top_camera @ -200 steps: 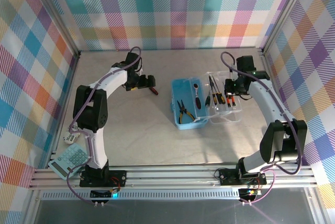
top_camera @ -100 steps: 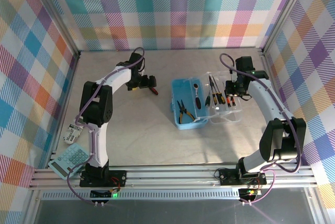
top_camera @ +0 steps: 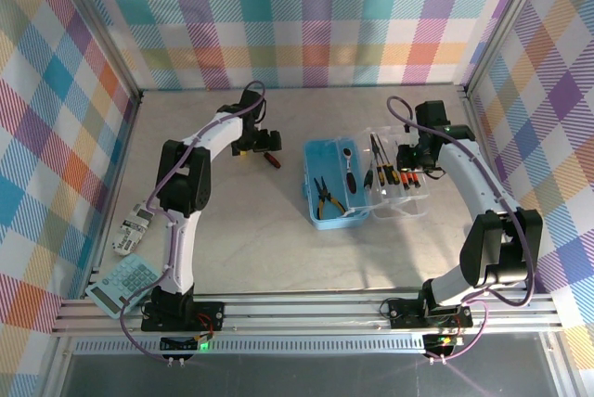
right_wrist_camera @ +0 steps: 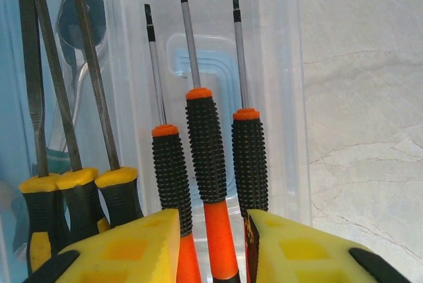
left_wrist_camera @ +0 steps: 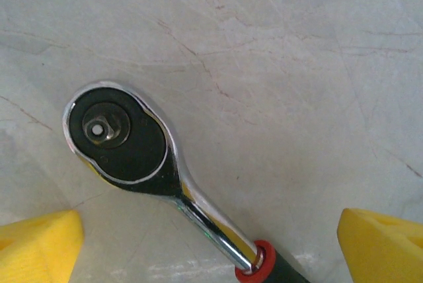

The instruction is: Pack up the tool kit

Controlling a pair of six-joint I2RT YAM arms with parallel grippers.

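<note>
1. Blue case (top_camera: 323,158) sits open mid-table, pliers (top_camera: 325,198) inside, clear lid (top_camera: 413,204) folded out to the right.
2. My right gripper (right_wrist_camera: 213,243): jaws slightly apart, loose around the middle screwdriver (right_wrist_camera: 206,151). It lies in the lid, tip toward the far wall.
3. Left gripper (top_camera: 263,143) spread wide over the ratchet (left_wrist_camera: 132,144), flat on the table left of the case. It lies diagonally, head away from the wrist.

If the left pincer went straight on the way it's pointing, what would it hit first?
Most likely the ratchet, lying on the table right in front of the left pincer, between its fingers; depth is hard to judge.
</note>
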